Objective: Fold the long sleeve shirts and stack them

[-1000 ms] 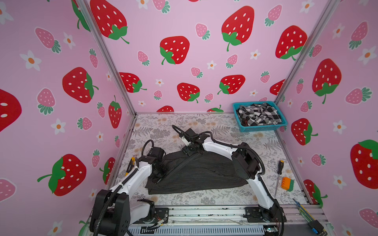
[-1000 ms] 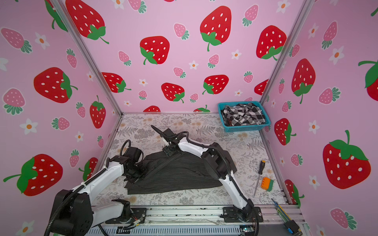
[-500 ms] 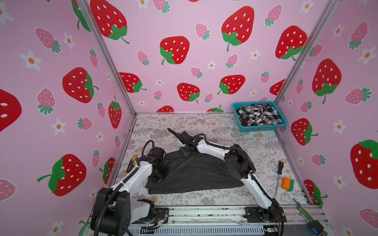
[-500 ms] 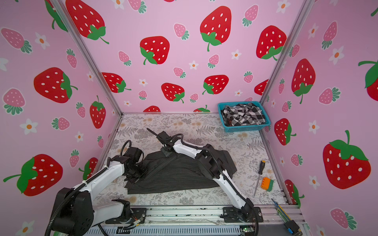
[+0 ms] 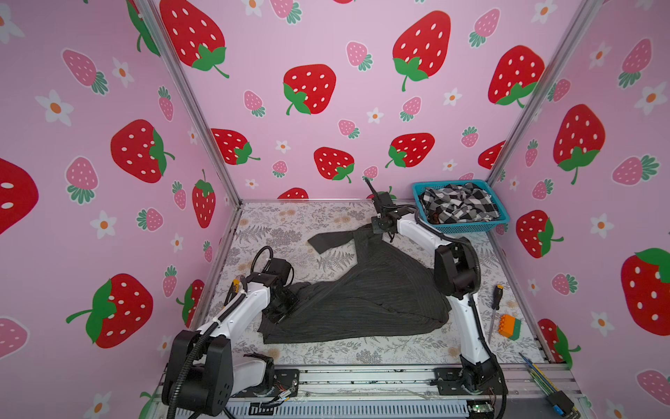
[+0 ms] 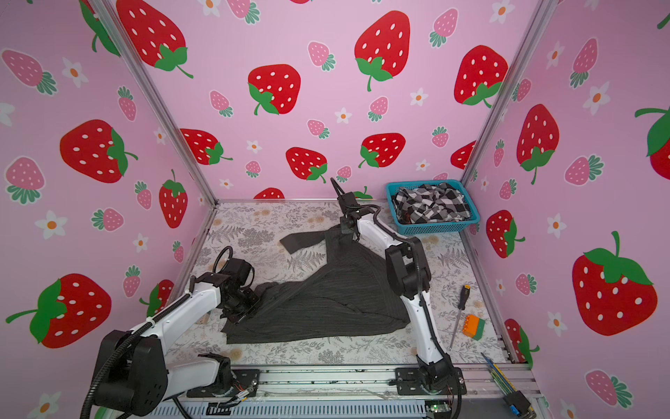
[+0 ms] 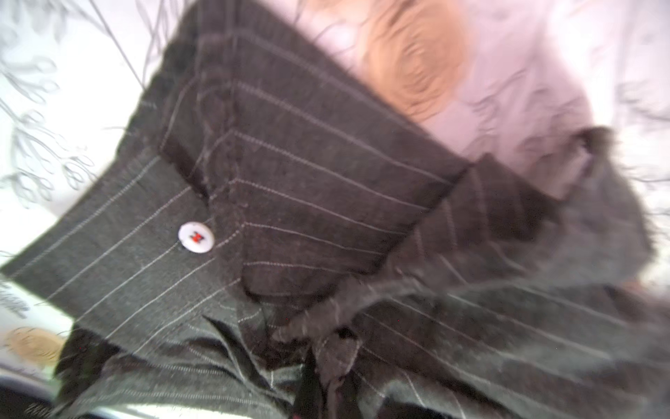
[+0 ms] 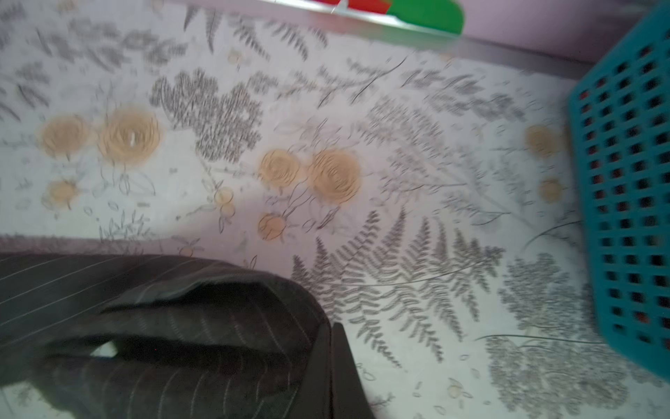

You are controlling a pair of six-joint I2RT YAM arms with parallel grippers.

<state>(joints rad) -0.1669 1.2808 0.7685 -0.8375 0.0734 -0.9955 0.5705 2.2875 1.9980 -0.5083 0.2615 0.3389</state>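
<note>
Centrally, we find the charcoal pinstriped shirt (image 5: 362,301) lying crumpled across the middle of the table (image 5: 290,225) in both top views. Its near hem runs roughly straight along the near side, and a strip of bare table separates it from the metal rail (image 5: 362,379).

At the shirt's near-left edge, the left gripper (image 5: 282,308) is closed on bunched cloth. The left wrist view is blurred, but it shows folded pinstripe layers and a white button (image 7: 196,237).

Toward the far side the cloth narrows to a point, right of centre. There the right gripper (image 5: 377,232) is pinched shut on the shirt. One sleeve (image 5: 330,239) trails left from that point and lies flat on the table. The shirt's right edge lies just beside the right arm's lower link.

We see open room in the far-left part of the table and in a band along the back wall. In the far-right corner a blue basket (image 5: 467,228) holds a black-and-white checked shirt (image 5: 458,205), close to the right of the right gripper.

On the near right, apart from the cloth, a screwdriver (image 5: 493,308) lies beside an orange and green toy block (image 5: 509,326).

Pale fabric with grey ferns and tan flowers covers the table. Pink walls (image 5: 326,54) printed with strawberries close in the left, far and right sides.
</note>
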